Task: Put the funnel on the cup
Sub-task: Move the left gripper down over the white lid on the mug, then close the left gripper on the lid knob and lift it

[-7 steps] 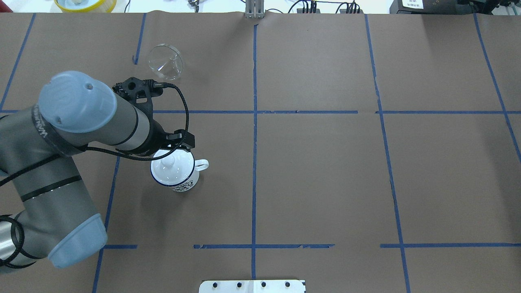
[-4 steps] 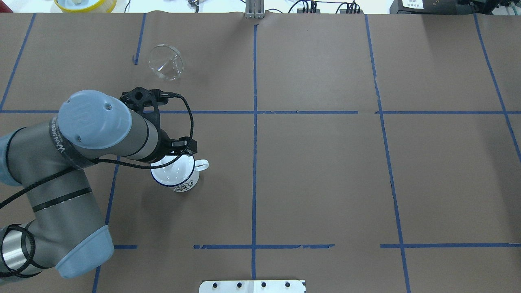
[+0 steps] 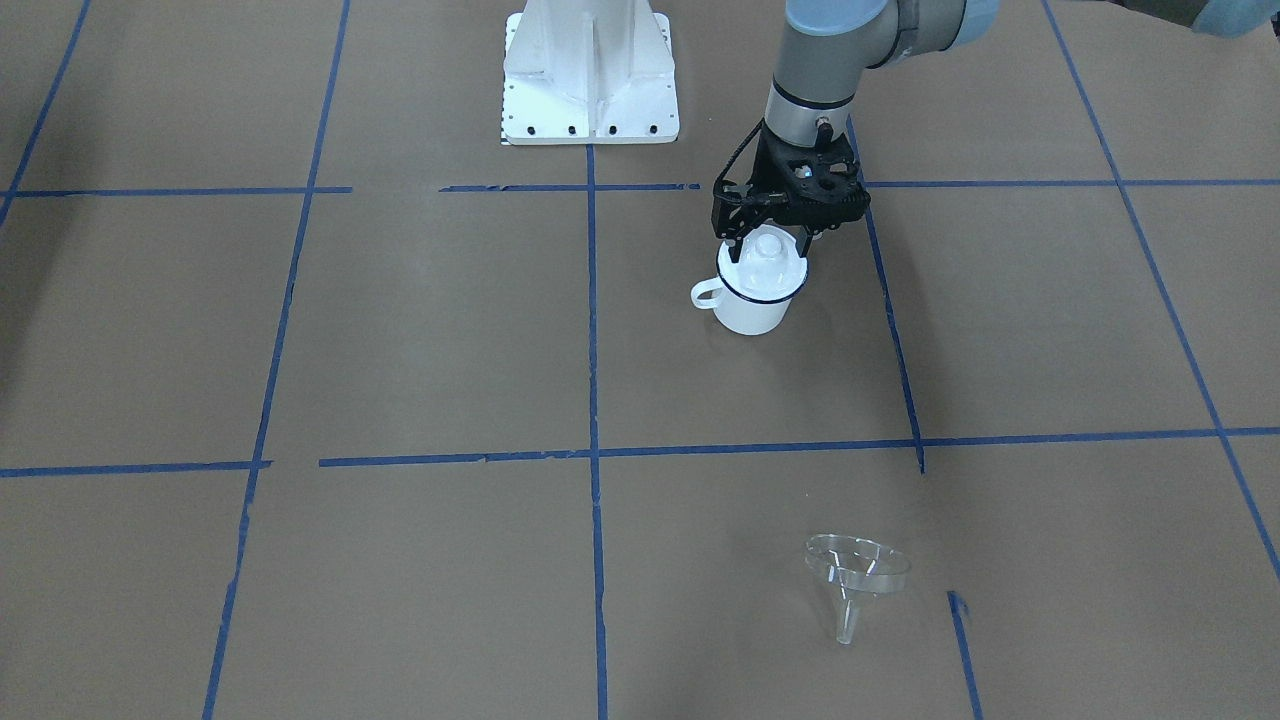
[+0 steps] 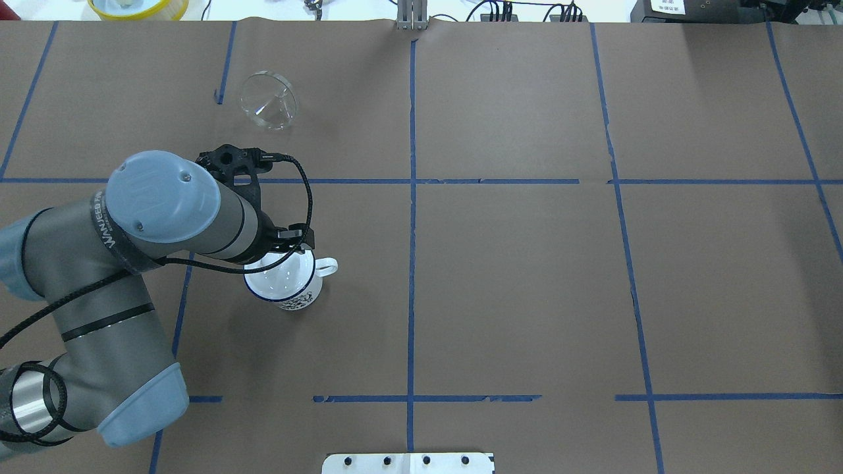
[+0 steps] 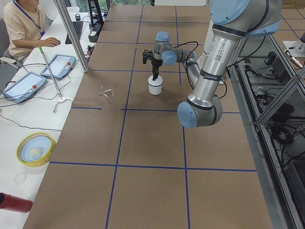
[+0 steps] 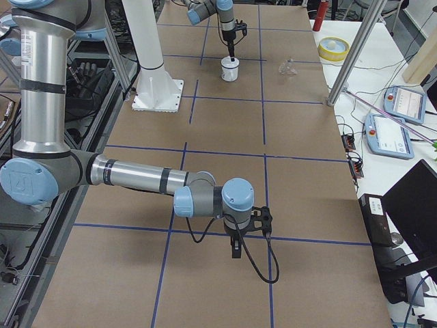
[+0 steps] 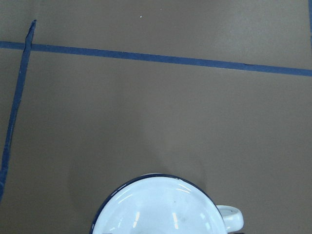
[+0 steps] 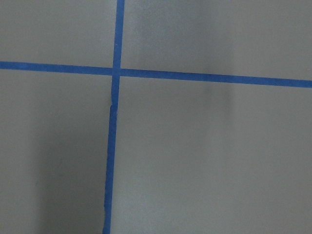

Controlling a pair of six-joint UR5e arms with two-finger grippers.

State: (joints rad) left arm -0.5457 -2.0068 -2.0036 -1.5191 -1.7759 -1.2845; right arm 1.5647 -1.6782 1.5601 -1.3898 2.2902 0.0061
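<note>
The cup [image 3: 752,305] is a white mug with a dark blue rim, and a round white knobbed lid [image 3: 768,250] sits on it. It also shows in the overhead view [image 4: 290,289] and the left wrist view [image 7: 161,209]. My left gripper [image 3: 767,238] is open right above the cup, its fingers on either side of the lid's knob. The clear funnel [image 4: 267,100] lies tilted on the table beyond the cup, apart from it, and also shows in the front view [image 3: 858,572]. My right gripper [image 6: 235,249] hangs over bare table far from both; I cannot tell whether it is open or shut.
A white base plate [image 3: 590,70] stands at the robot's side of the table. A yellow bowl [image 4: 138,6] sits off the far edge. An operator [image 5: 24,24] and tablets [image 5: 59,66] are at the side bench. Blue tape lines cross the brown table cover.
My left arm has come lower over the cup. The gripper now covers the lid's knob in the overhead view. The cup and the funnel have not moved.
</note>
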